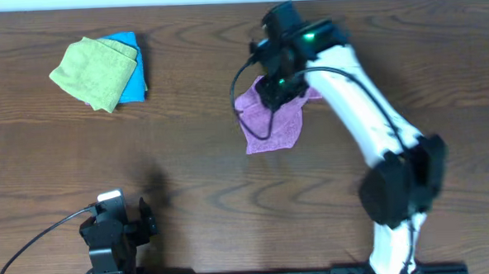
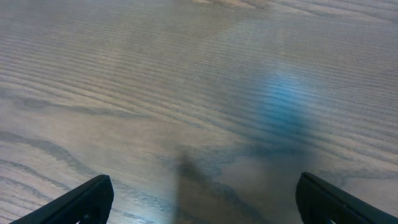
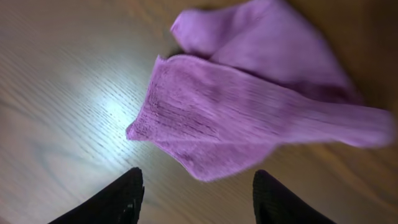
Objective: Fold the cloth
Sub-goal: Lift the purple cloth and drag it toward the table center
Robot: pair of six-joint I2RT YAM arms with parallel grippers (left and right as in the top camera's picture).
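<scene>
— Purple cloth [image 1: 270, 119], where does it lie now?
— On the wooden table [image 1: 187, 156], in the upper half of the overhead view, a little right of centre. It is rumpled, with one part lapped over another.
— And the right gripper [image 1: 275, 84]?
— It hangs over the upper part of the cloth. In the right wrist view its two black fingers [image 3: 124, 196] stand well apart at the bottom edge, and the cloth [image 3: 249, 118] fills the upper right of the frame. The lowest corner of the cloth comes down between the fingers, a little above their tips. I see no touch, only bare wood between them.
— The left gripper [image 1: 120, 229]?
— At the lower left of the overhead view, far from the cloth. Its fingers [image 2: 87, 199] are also wide apart, with only wood grain and a blurred bluish patch [image 2: 283, 102] in front.
— Other cloths?
— A green cloth [image 1: 93, 73] lying on a blue cloth [image 1: 133, 76], upper left, well apart from the purple one.
</scene>
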